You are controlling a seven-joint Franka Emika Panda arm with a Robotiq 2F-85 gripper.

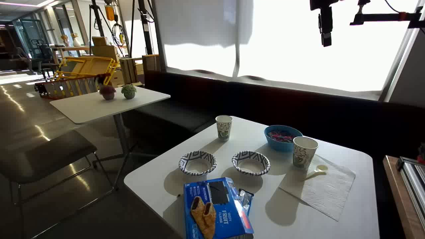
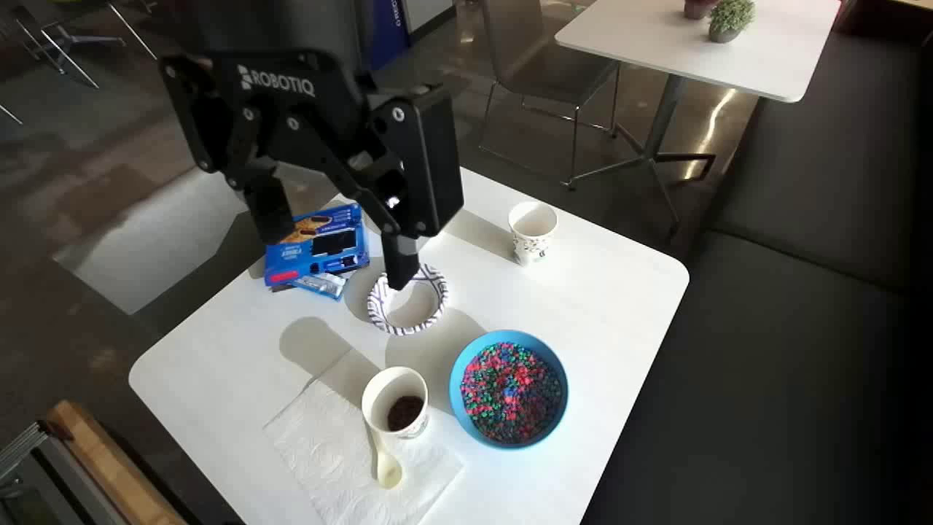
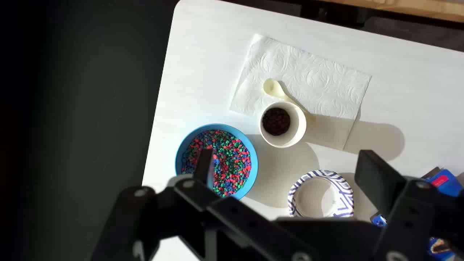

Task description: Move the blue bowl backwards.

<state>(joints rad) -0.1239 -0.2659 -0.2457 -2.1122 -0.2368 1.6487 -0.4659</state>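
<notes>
The blue bowl (image 1: 278,146) stands upright on the white table near the dark bench. It holds small red, green and blue bits, which show in an exterior view (image 2: 458,394) and in the wrist view (image 3: 254,163). My gripper (image 2: 337,251) is open and empty, with its fingers spread wide, high above the table. In the wrist view, my gripper (image 3: 286,165) has its left finger overlapping the blue bowl in the picture and its right finger beyond a patterned bowl. In an exterior view, only part of my gripper (image 1: 325,38) shows, at the top right, well above the bowl.
A white cup (image 1: 303,151) with dark contents stands close beside the blue bowl. A spoon (image 1: 321,168) lies on a paper towel (image 1: 332,196) there. Two patterned bowls (image 1: 183,162) (image 1: 236,161), another cup (image 1: 224,127) and a blue box (image 1: 229,212) are also on the table.
</notes>
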